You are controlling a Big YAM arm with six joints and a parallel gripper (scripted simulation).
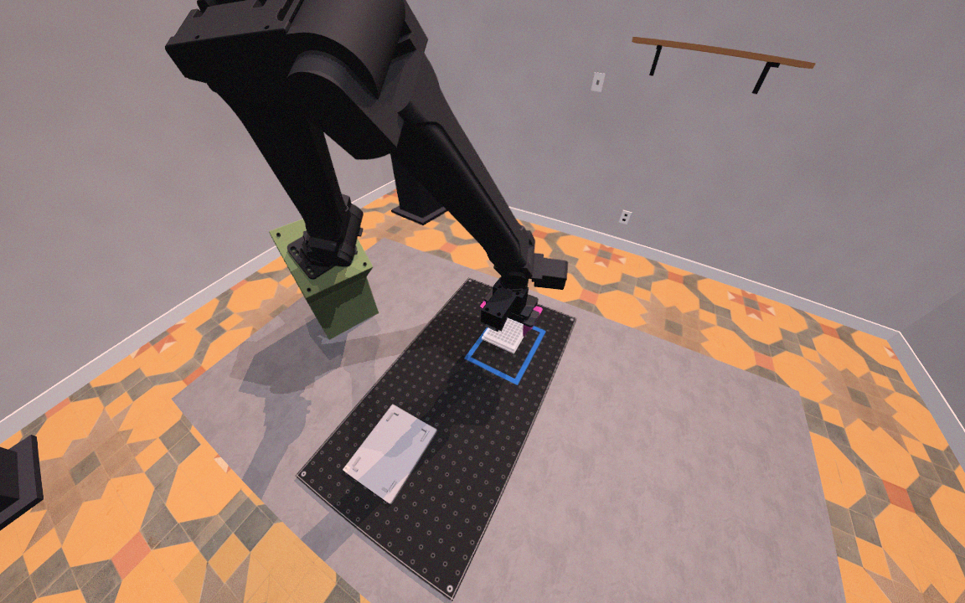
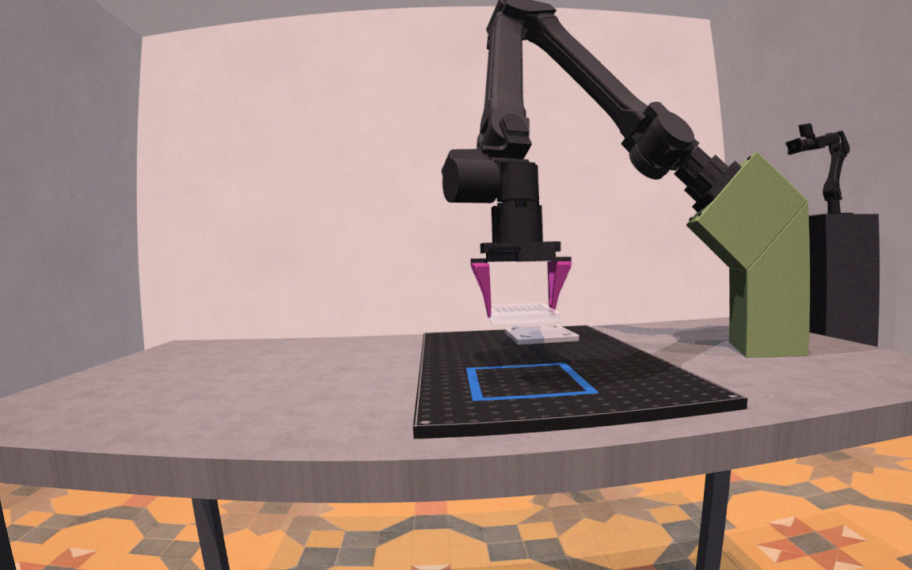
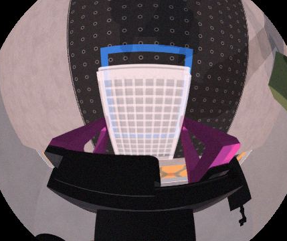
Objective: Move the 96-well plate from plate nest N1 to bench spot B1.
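My gripper [image 2: 522, 305] with magenta fingers is shut on the white 96-well plate [image 2: 522, 312], gripping its two long sides. I hold the plate level and right way up in the air above the black deck. It also shows in the top view [image 1: 503, 338] and fills the middle of the wrist view [image 3: 144, 109]. The blue taped outline B1 [image 2: 530, 381] lies on the deck below; in the wrist view the outline [image 3: 146, 51] shows partly under and past the plate's far end. The grey plate nest N1 [image 1: 389, 452] stands empty at the deck's other end.
The black perforated deck [image 1: 441, 427] lies on a grey table. The arm's green base block [image 2: 764, 258] stands at the table's back right. A black pedestal with a small camera arm [image 2: 843, 269] stands behind it.
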